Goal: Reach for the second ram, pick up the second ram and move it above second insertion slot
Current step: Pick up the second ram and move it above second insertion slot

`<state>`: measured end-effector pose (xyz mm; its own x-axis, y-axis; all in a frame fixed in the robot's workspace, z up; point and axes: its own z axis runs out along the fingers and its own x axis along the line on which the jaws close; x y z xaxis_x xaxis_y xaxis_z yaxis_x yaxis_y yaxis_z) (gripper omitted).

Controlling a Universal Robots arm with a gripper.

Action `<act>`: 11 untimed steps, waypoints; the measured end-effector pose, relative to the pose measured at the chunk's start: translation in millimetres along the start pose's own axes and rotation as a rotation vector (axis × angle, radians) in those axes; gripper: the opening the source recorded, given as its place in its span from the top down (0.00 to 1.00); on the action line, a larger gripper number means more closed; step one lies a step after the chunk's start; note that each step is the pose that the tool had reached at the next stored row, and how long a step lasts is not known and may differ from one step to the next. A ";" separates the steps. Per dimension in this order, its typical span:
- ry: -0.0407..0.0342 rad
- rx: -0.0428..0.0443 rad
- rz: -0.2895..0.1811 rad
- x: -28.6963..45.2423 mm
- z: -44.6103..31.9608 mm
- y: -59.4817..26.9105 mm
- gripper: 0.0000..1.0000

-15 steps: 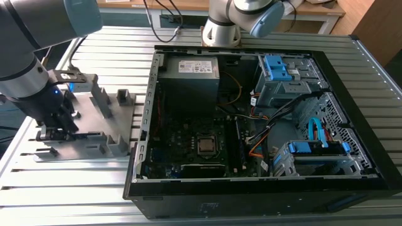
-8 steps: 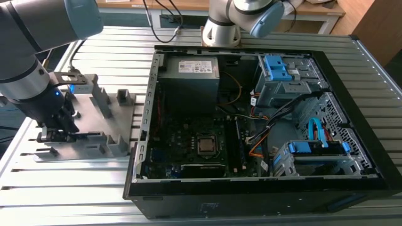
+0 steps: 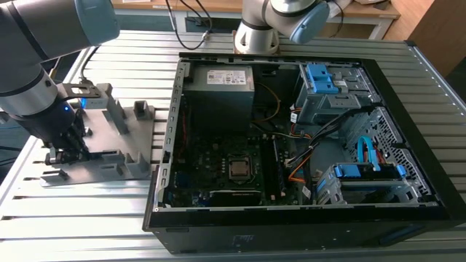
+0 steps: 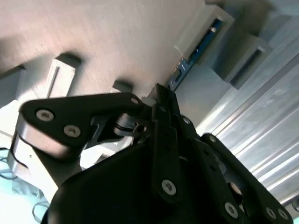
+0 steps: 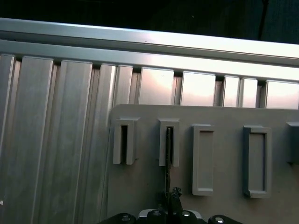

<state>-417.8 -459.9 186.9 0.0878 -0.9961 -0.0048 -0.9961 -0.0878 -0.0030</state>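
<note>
The second ram [image 5: 168, 154] is a thin dark stick standing on edge in a slotted post of the grey holder plate [image 5: 224, 116]. It runs from that post straight to my gripper [image 5: 170, 207]. In the second wrist view the black fingers meet at a point [image 4: 161, 95] on the near end of the ram [image 4: 198, 49], whose bluish edge lies in the grey post. In the exterior view my gripper [image 3: 67, 155] is low over the holder plate [image 3: 109, 164], at that view's left, well away from the motherboard [image 3: 233, 158] in the open computer case.
The black computer case [image 3: 291, 218] lies open beside the holder plate, with a power supply [image 3: 218, 82], blue drive brackets [image 3: 320, 79] and loose cables inside. Several grey posts [image 5: 203, 158] stand on the plate. A second arm's base [image 3: 255, 33] stands behind the case on the ribbed metal table [image 3: 73, 229].
</note>
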 end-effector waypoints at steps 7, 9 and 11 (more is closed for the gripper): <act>0.0001 0.0000 0.000 0.0 0.2 0.0 0.86; 0.0001 0.0000 0.000 0.0 0.2 0.0 0.86; 0.0001 0.0000 0.000 0.0 0.2 0.0 0.86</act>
<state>-417.8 -459.9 186.7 0.0878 -0.9961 -0.0046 -0.9961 -0.0878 -0.0031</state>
